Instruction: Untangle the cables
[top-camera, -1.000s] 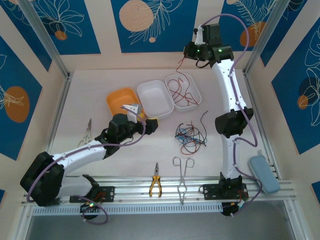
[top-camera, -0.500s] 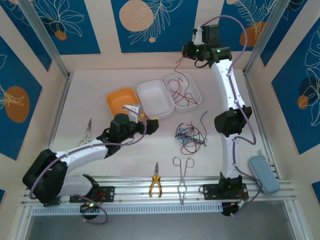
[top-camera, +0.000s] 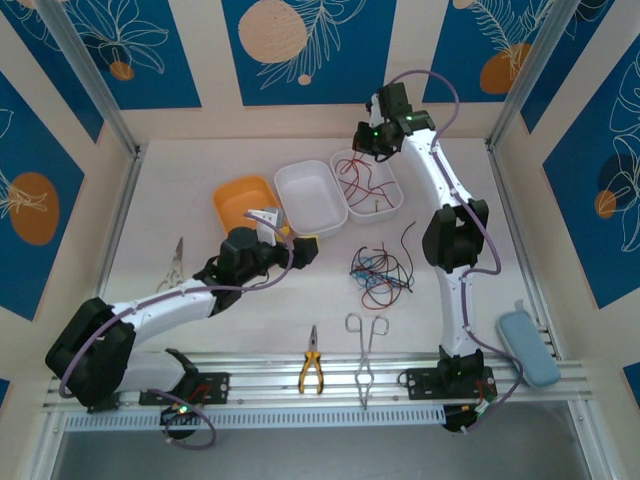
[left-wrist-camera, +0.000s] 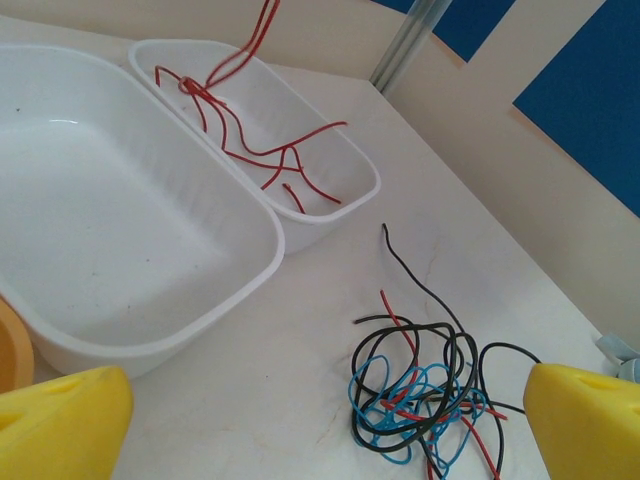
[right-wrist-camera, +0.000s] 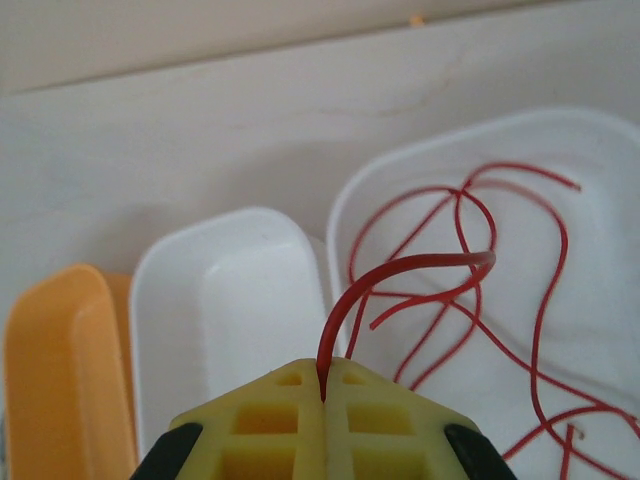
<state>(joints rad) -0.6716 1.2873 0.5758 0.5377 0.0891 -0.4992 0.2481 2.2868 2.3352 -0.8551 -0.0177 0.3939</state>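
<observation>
A red cable (right-wrist-camera: 420, 262) hangs pinched in the right jaws above a white tray (left-wrist-camera: 335, 215) holding more red strands (left-wrist-camera: 270, 160). The black-blue-red tangle (left-wrist-camera: 415, 395) lies on the counter (left-wrist-camera: 300, 380), near the wide-spread left jaws.

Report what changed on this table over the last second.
The right gripper swung down and leftward over the smaller white plastic tray, still shut on the thin red wire that trails into it. Nothing was let go. The left gripper stayed open near the larger white plastic tray, and the tangled bundle of red, black and blue wires lay unmoved.
</observation>
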